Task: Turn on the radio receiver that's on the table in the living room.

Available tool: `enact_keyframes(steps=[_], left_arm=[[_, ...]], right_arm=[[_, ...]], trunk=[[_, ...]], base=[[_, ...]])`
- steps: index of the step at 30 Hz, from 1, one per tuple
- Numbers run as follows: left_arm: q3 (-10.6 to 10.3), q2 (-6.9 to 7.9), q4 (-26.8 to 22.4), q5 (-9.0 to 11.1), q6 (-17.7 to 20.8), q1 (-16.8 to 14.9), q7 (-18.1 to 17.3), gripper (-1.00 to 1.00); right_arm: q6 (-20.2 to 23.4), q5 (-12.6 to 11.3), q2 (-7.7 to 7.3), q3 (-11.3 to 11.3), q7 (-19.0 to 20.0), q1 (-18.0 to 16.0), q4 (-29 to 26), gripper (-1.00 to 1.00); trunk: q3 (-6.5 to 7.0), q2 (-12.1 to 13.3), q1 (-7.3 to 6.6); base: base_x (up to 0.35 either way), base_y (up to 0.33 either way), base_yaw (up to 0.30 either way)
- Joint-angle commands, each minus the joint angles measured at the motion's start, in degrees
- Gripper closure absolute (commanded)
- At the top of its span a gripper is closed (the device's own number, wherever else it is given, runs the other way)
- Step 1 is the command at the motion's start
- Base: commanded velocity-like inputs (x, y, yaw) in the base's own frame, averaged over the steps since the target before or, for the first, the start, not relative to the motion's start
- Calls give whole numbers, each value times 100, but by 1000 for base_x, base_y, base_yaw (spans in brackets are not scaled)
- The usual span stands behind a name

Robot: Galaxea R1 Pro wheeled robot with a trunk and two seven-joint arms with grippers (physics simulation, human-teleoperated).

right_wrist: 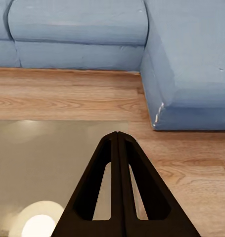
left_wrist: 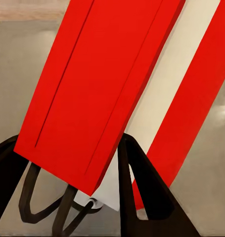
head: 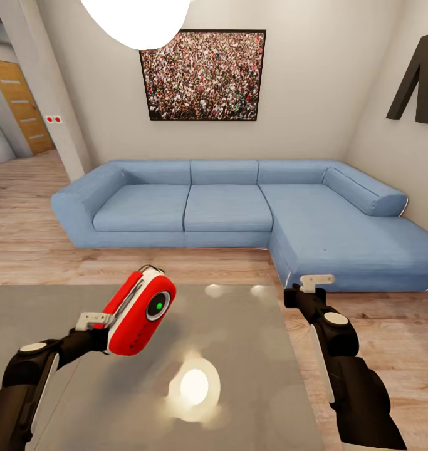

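Red and white, the radio receiver (head: 141, 311) hangs tilted above the glossy grey surface (head: 239, 351), clamped by its handle in the left pincer (head: 94, 321), its green-centred dial facing away from the blue sofa (head: 239, 210). Near the surface's sofa-side corner, the right pincer (head: 316, 283) hovers with its fingers (right_wrist: 117, 197) pressed together, holding nothing, above the wood floor (right_wrist: 67, 98).
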Motion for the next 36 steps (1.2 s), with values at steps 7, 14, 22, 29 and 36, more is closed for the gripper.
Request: enact_keyframes(steps=[7,14,22,29,36], left_arm=[[23,16,33,-92,14,14,4,100],[32,18,135,-183,22,15,8,100],[35,31,211,-297,28,15,14,100],[32,93,252,177,105,15,15,100],[36,109,384,82,211,15,15,100]], right_arm=[[-50,0,14,0,0,1,6,100],[-54,0,16,0,-11,2,7,100],[-54,8,18,0,-22,3,7,100],[-53,9,18,7,-33,4,7,100],[-46,9,18,9,-40,-1,7,100]], trunk=[[1,0,0],[1,0,0],[1,0,0],[1,0,0],[1,0,0]], base=[[0,0,0],[0,0,0],[0,0,0],[0,0,0],[0,0,0]])
